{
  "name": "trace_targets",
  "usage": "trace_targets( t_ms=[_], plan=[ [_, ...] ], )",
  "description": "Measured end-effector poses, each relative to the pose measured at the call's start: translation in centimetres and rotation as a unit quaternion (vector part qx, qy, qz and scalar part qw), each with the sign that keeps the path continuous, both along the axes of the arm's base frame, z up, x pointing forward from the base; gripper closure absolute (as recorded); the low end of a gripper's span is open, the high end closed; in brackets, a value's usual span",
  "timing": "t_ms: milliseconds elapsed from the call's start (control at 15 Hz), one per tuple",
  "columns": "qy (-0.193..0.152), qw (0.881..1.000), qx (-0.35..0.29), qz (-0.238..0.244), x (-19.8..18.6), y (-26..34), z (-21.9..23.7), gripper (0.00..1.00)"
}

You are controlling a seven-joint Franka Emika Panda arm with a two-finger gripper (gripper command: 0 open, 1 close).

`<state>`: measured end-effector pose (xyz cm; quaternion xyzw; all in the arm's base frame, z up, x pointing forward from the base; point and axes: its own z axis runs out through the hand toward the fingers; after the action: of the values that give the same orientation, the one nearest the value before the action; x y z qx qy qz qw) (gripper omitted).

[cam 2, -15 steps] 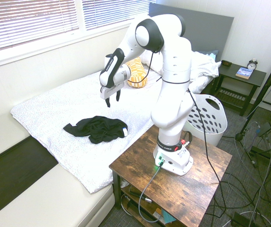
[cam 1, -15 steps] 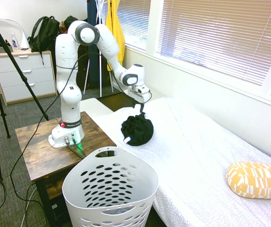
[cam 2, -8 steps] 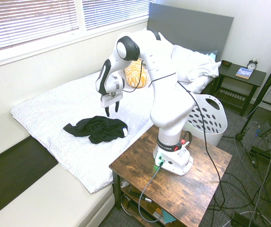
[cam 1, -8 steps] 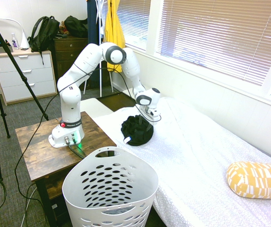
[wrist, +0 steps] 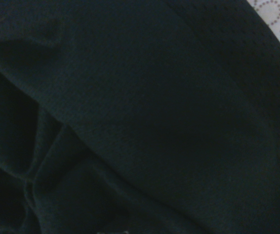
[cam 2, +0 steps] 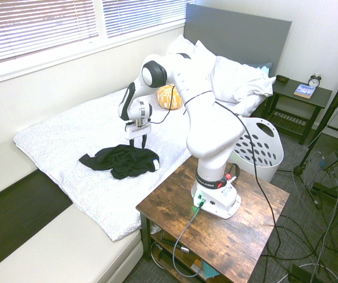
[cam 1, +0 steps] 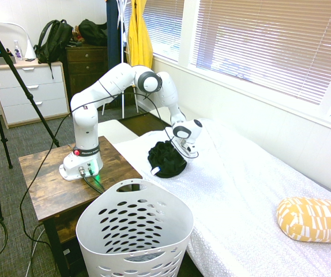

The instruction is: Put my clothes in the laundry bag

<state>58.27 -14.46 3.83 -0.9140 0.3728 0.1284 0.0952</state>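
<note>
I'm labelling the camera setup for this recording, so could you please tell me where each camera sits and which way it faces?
First exterior view: behind the white basket, facing the bed and window; whole arm, gripper open.
Second exterior view: opposite side, high, facing the headboard; arm, gripper.
Wrist view: close above the black garment; no robot parts show.
Shared: black garment, basket.

1 black garment (cam 1: 166,159), 1 white laundry basket (cam 1: 134,231), 1 yellow patterned pillow (cam 1: 315,219). Also 1 yellow garment (cam 1: 139,36) hanging, 1 backpack (cam 1: 52,41), 1 white dresser (cam 1: 30,92). By the bed: 1 nightstand (cam 2: 297,100) w/ 1 clock (cam 2: 314,80) & 1 book (cam 2: 305,91).
</note>
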Motion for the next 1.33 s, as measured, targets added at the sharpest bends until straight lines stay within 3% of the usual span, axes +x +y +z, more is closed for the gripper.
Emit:
trace_targets(
  t_ms=[67, 1333],
  plan=[
    [0.002, 1.000, 0.003, 0.000, 0.1, 0.1, -0.5, 1.00],
    [0.012, 1.000, 0.027, -0.002, 0.2, 1.6, -2.0, 1.00]
  ],
)
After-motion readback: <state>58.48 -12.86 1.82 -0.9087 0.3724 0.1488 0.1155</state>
